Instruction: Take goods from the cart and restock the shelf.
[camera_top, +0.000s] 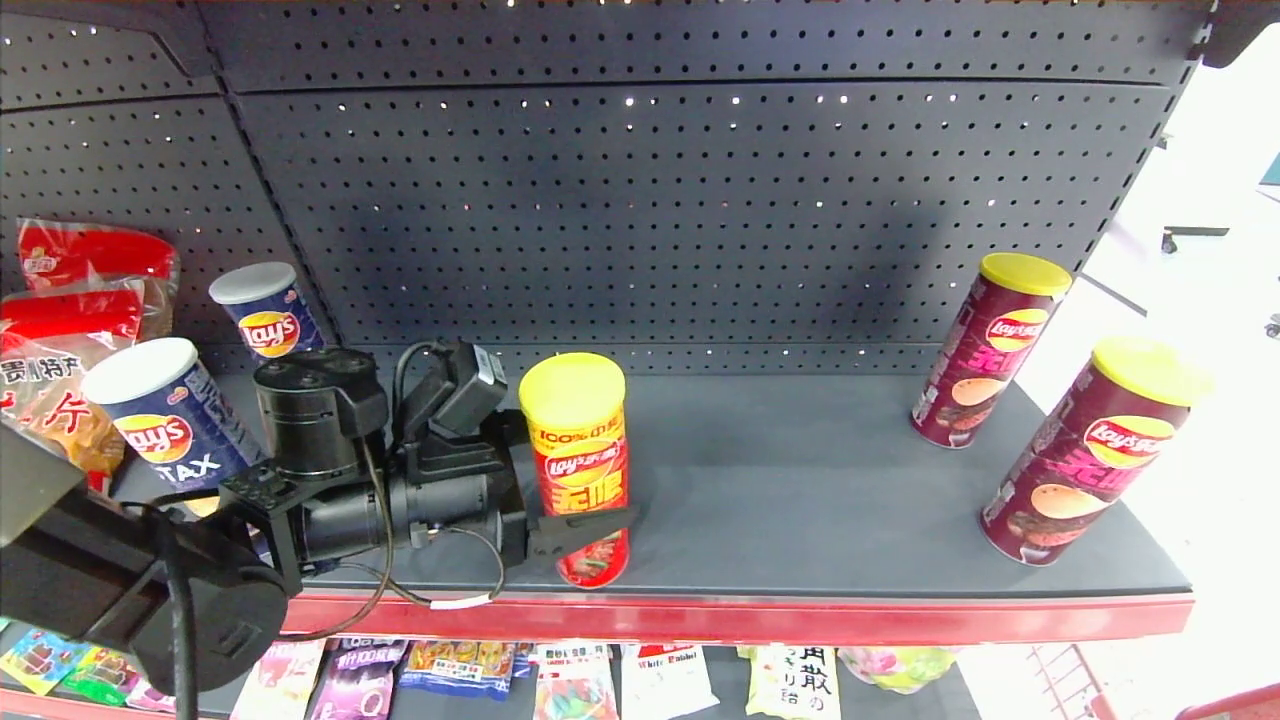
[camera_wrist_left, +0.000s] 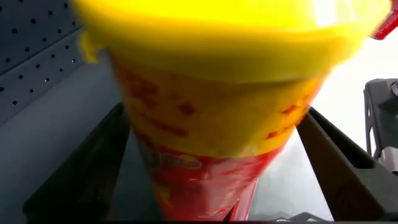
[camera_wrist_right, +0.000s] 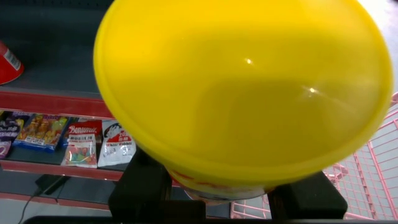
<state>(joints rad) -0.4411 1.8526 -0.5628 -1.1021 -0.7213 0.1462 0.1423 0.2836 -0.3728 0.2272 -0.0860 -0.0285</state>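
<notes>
A chips can (camera_top: 580, 465) with a yellow lid and a red and yellow body stands upright near the front of the dark shelf (camera_top: 800, 500). My left gripper (camera_top: 580, 528) reaches in from the left and is open around its lower half. In the left wrist view the same can (camera_wrist_left: 211, 118) sits between the two black fingers (camera_wrist_left: 93, 162). A second yellow-lidded can (camera_wrist_right: 242, 87) is close to the right wrist camera, with my right gripper (camera_wrist_right: 224, 199) shut on its body below the lid.
Two maroon cans (camera_top: 990, 350) (camera_top: 1095, 450) stand at the shelf's right end. Two blue cans with white lids (camera_top: 165, 415) (camera_top: 268, 310) and red snack bags (camera_top: 70, 300) crowd the left end. Packets (camera_top: 570, 680) fill the lower shelf. A red wire cart (camera_wrist_right: 379, 174) is nearby.
</notes>
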